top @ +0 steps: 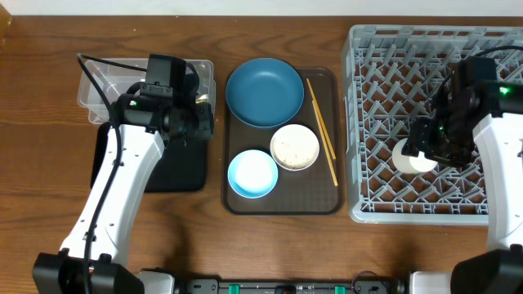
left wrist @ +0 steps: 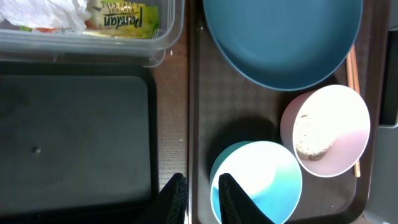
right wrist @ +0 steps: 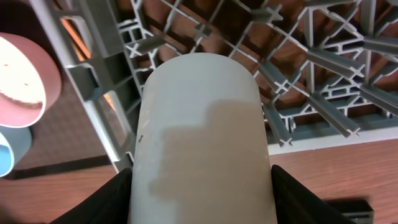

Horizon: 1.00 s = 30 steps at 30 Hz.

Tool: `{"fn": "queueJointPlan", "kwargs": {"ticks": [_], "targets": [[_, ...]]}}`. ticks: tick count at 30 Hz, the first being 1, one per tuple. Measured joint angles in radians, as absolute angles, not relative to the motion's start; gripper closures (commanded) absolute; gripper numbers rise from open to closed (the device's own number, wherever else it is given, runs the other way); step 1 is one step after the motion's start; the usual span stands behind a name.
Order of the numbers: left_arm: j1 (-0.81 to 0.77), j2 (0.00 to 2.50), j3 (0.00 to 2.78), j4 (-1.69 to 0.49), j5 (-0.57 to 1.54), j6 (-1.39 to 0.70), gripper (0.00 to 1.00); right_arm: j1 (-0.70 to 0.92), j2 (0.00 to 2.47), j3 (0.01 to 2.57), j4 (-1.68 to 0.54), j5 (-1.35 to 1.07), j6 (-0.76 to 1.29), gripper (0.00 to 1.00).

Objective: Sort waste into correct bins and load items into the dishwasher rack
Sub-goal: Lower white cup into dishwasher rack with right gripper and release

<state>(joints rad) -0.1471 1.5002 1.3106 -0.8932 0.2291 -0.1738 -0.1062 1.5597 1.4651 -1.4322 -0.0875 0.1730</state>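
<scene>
Clamped in my right claw [right wrist: 199, 186], the small white cup [right wrist: 202, 137] hangs over the dishwasher rack [top: 392, 82] beneath it. I judge this the loading step; next I must lower it between pegs and release.

- The view from above is bright and even, and the wooden table [top: 270, 253] shines softly.
- The white robot arm throws a dark shadow on the flat black tray [top: 180, 167].
- Up close, the small white cup [right wrist: 202, 143] looks blurry, with a grey shadow across it.
- The light-blue bowl [left wrist: 264, 177] glares white.
</scene>
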Motion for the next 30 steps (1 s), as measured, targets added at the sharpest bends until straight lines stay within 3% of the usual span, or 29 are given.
{"fn": "queueJointPlan", "kwargs": {"ticks": [16,20,25,30], "targets": [[-0.147,1.500,1.301,-0.894,0.229,-0.152,0.78,-0.106,1.699,1.465,-1.425,-0.017,0.147,0.42],[-0.147,1.500,1.301,-0.894,0.229,-0.152,0.78,-0.106,1.721,1.465,-1.424,-0.015,0.147,0.35],[-0.147,1.500,1.301,-0.893,0.229,-0.152,0.78,-0.106,1.728,1.465,-1.425,-0.013,0.138,0.15],[-0.147,1.500,1.301,-0.894,0.229,-0.152,0.78,-0.106,1.728,1.465,-1.422,-0.011,0.137,0.07]]}}
